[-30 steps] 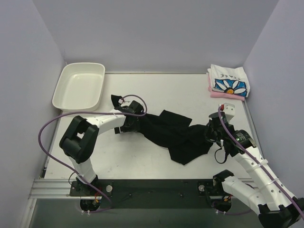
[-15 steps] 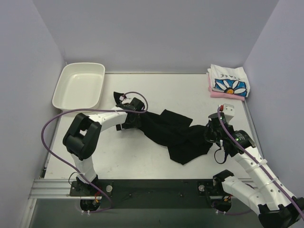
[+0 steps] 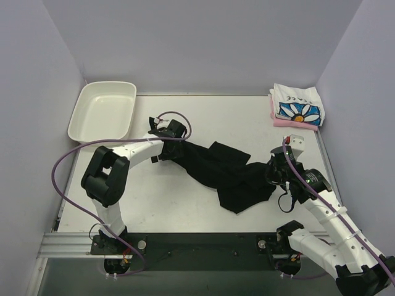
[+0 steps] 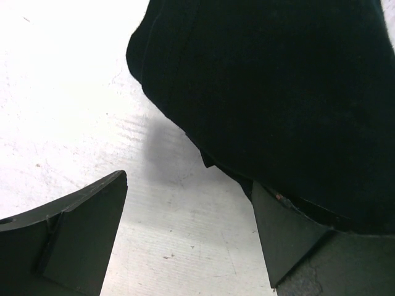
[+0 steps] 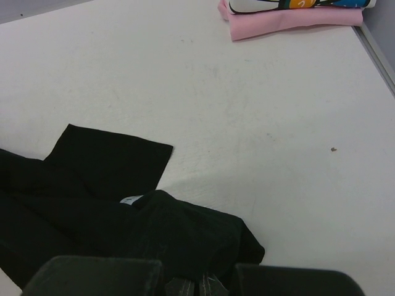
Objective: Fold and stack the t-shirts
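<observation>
Black t-shirt (image 3: 225, 176) is lying crumpled in a diagonal band across the middle of the table (image 3: 185, 203), running from upper left of centre down toward the right. Left gripper (image 3: 165, 139) is sitting at the upper-left end of the cloth with its jaws standing wide apart. In the left wrist view (image 4: 185, 240) bare table is showing between the fingers, and the black fabric is draping over the finger at the lower right of the frame. Right gripper (image 3: 271, 172) is sitting at the right end of the shirt, jaws pinched tight on a bunched fold of it (image 5: 197, 280). A small white tag (image 5: 131, 199) is showing on the cloth just ahead of the fingers. White daisy-print t-shirt (image 3: 297, 108) is resting folded on top of the pink t-shirt (image 3: 284, 122) in the upper right corner. White tray (image 3: 77, 108) is sitting at the upper left.
</observation>
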